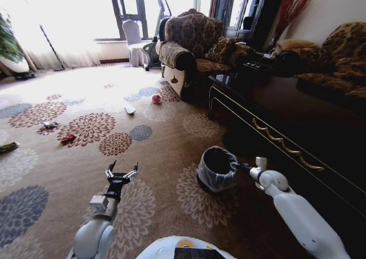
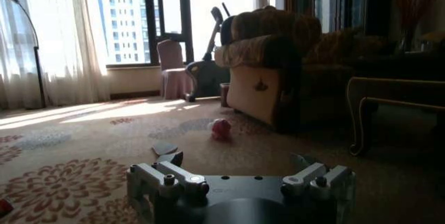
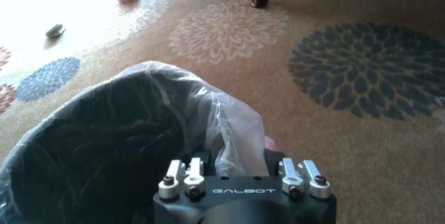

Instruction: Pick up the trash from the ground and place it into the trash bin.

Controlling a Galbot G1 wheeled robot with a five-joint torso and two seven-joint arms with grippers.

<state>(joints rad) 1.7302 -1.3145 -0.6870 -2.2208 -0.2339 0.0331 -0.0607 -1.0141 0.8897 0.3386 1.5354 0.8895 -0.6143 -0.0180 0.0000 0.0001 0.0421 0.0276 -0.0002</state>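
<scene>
On the carpet, right hand (image 1: 233, 166) is closing on the trash bin's lined rim. Left hand (image 1: 120, 173) hovers low, released. Nearest trash: red wrapper, ahead to the left. Judgement: keep bin upright, carry it alongside before reaching.

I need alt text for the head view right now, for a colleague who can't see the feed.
The right gripper is closing on the rim of the lined trash bin on the floral carpet, while the left gripper hovers open and empty over the floor. Litter lies farther off: a red wrapper ball, a pale scrap, and small pieces to the left.
</scene>
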